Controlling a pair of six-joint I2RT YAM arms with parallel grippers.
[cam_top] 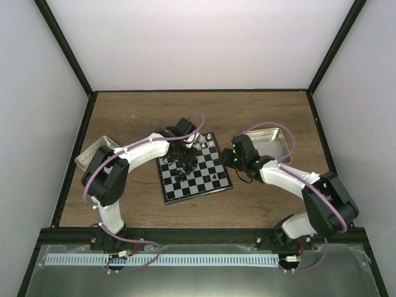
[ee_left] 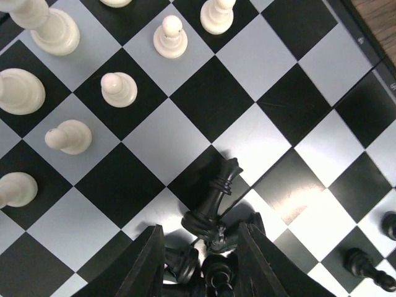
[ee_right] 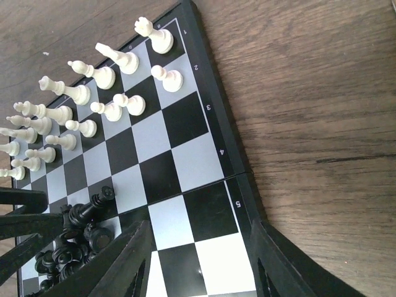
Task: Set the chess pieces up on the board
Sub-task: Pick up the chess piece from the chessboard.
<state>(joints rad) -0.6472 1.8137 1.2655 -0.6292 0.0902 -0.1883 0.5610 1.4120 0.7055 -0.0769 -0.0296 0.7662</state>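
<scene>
Over the board (cam_top: 207,179), the left gripper (ee_left: 199,238) straddled heaped pieces (ee_left: 211,204), grip unclear, likely needing one singled out; the right gripper (ee_right: 201,238) gaped empty.

Bright, even, diffuse light. Left wrist view: faint sheen on the board (ee_left: 297,198) at 4 o'clock; the left gripper's fingers (ee_left: 148,266) at 6 o'clock soft.
</scene>
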